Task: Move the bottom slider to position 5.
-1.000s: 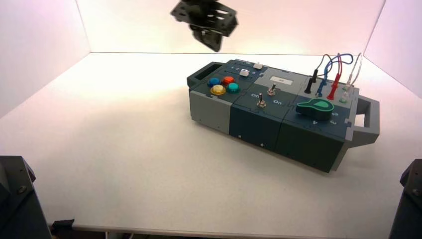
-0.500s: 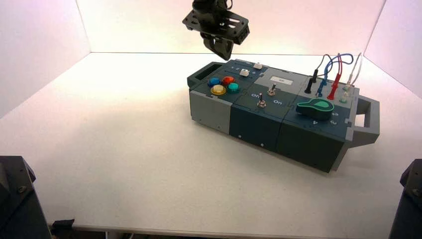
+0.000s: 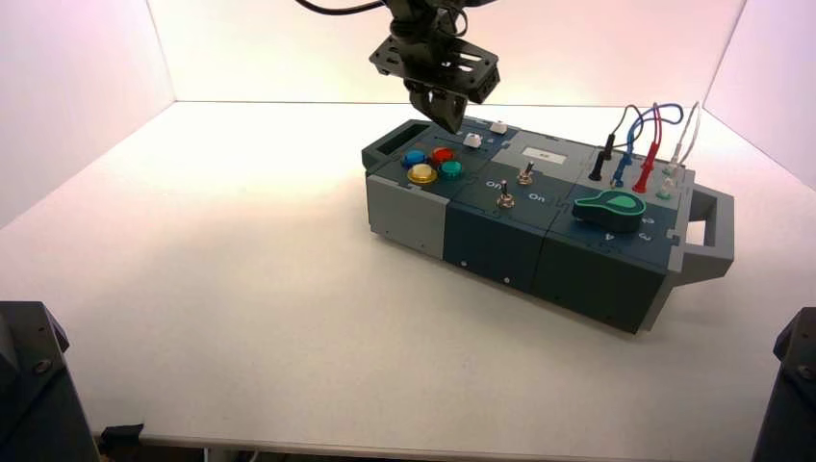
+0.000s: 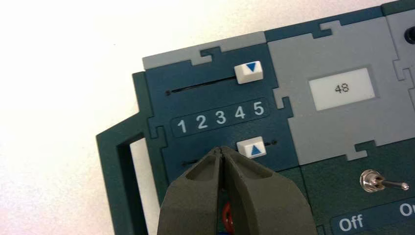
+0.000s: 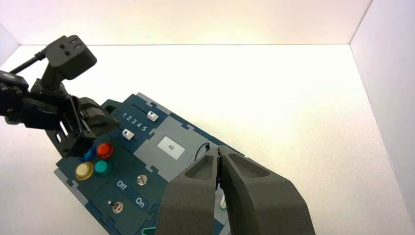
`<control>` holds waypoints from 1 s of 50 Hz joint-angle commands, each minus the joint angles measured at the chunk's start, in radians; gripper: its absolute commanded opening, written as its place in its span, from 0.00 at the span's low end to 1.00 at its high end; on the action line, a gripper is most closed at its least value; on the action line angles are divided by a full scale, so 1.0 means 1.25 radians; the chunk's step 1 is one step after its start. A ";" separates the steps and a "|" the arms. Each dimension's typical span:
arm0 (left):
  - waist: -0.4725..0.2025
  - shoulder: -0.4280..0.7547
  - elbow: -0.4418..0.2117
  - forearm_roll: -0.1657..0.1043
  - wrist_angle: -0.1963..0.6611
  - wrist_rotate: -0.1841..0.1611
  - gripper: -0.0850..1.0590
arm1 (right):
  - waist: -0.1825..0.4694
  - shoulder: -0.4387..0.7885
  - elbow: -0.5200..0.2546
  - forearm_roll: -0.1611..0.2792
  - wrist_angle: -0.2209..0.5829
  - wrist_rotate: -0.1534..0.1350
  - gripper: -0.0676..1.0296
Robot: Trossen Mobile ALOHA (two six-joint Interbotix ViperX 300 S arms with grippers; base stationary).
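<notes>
The bottom slider (image 4: 251, 148) is a small white knob with a blue triangle, on a dark blue slot under the numerals 1 to 5. It stands at about 4. It also shows in the high view (image 3: 472, 141) and the right wrist view (image 5: 128, 134). My left gripper (image 4: 221, 149) is shut and empty, its tips just beside the knob on the low-number side, over the slot. In the high view my left gripper (image 3: 448, 123) hangs over the box's far left corner. My right gripper (image 5: 219, 152) is shut and empty, held back from the box.
The twin white slider (image 4: 248, 72) sits at about 5 on its own slot. A small display (image 4: 342, 88) reads 48. Coloured buttons (image 3: 432, 164), two toggle switches (image 3: 514, 187), a green knob (image 3: 610, 207) and plugged wires (image 3: 640, 144) fill the rest of the box.
My left gripper has moved right and down from above the far wall to just over the sliders. The box and the right arm have not moved.
</notes>
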 commanded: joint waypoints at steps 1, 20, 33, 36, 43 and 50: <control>-0.002 -0.013 -0.021 -0.004 -0.004 -0.001 0.05 | 0.002 0.009 -0.022 0.001 -0.004 0.000 0.04; -0.010 -0.002 -0.027 -0.013 -0.004 -0.001 0.05 | 0.002 0.009 -0.022 0.001 -0.005 -0.001 0.04; -0.020 -0.001 -0.028 -0.016 -0.004 0.000 0.05 | 0.004 0.009 -0.022 0.001 -0.005 -0.001 0.04; -0.021 -0.001 -0.028 -0.017 -0.004 0.000 0.05 | 0.004 0.009 -0.022 0.001 -0.005 -0.001 0.04; -0.026 0.000 -0.028 -0.021 -0.004 -0.001 0.05 | 0.004 0.009 -0.022 0.001 -0.005 -0.001 0.04; -0.033 0.000 -0.028 -0.029 -0.002 0.000 0.05 | 0.004 0.009 -0.022 0.002 -0.005 0.000 0.04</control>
